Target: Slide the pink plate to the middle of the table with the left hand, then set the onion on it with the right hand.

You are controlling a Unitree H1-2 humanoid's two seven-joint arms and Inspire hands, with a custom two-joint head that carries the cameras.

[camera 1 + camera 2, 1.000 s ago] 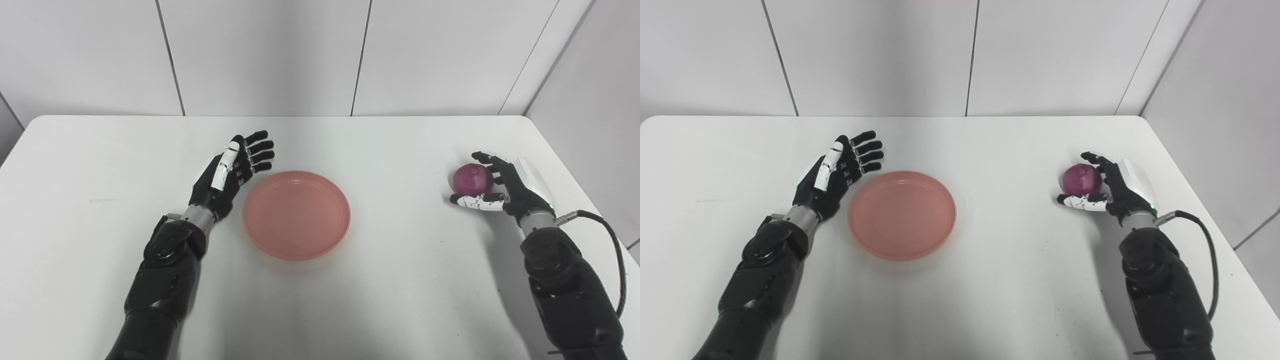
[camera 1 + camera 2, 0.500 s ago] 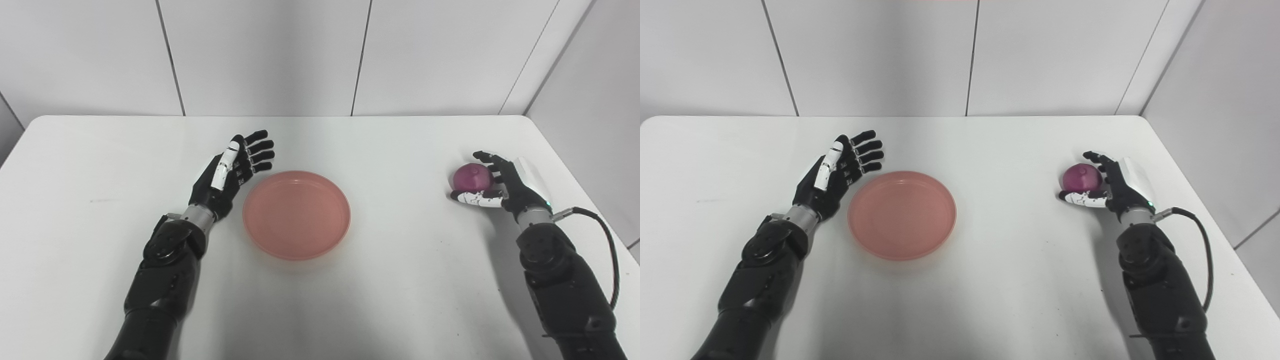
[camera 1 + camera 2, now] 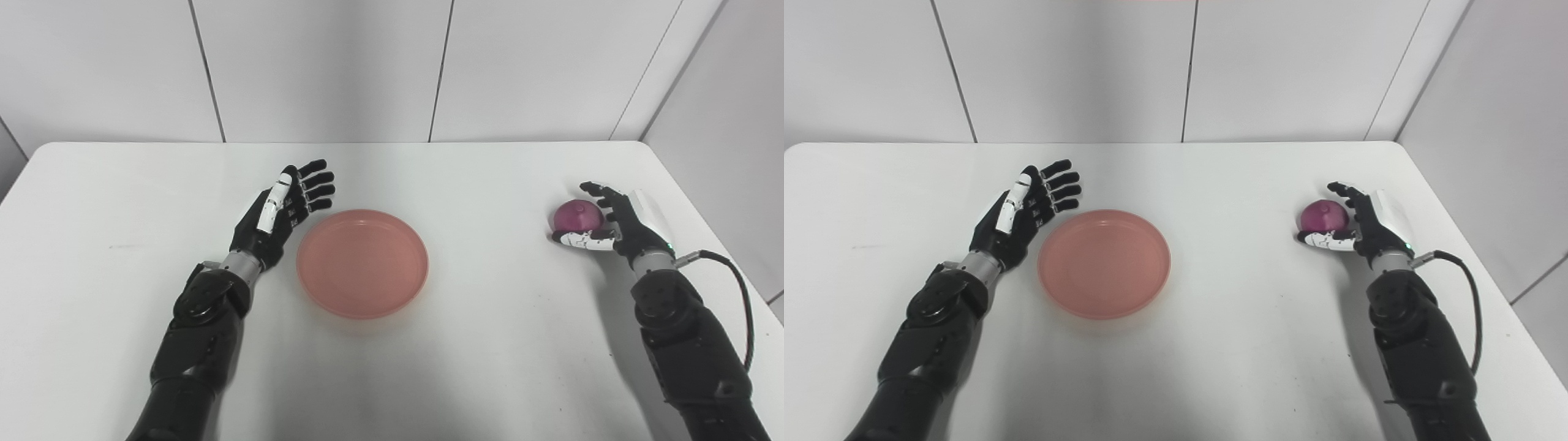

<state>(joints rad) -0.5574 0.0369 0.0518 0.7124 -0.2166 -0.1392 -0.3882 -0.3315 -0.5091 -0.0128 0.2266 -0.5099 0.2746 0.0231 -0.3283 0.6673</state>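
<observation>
The pink plate (image 3: 362, 263) lies flat near the middle of the white table (image 3: 490, 343). My left hand (image 3: 278, 214) is open and empty, palm toward the plate, just off its left rim with a small gap. The purple onion (image 3: 576, 214) is at the right side of the table, low over the surface. My right hand (image 3: 618, 223) is cupped around it from the right. Its fingers (image 3: 597, 188) curl over the top and its white thumb (image 3: 579, 239) lies under the front. In the right eye view the onion (image 3: 1323, 215) sits in the same grasp.
The table's right edge (image 3: 723, 245) runs close behind my right hand. A black cable (image 3: 732, 288) loops from the right wrist. Grey wall panels (image 3: 392, 67) stand behind the far edge.
My right hand has shifted slightly away from me and is still open around the onion. The left hand and the plate have not moved.
</observation>
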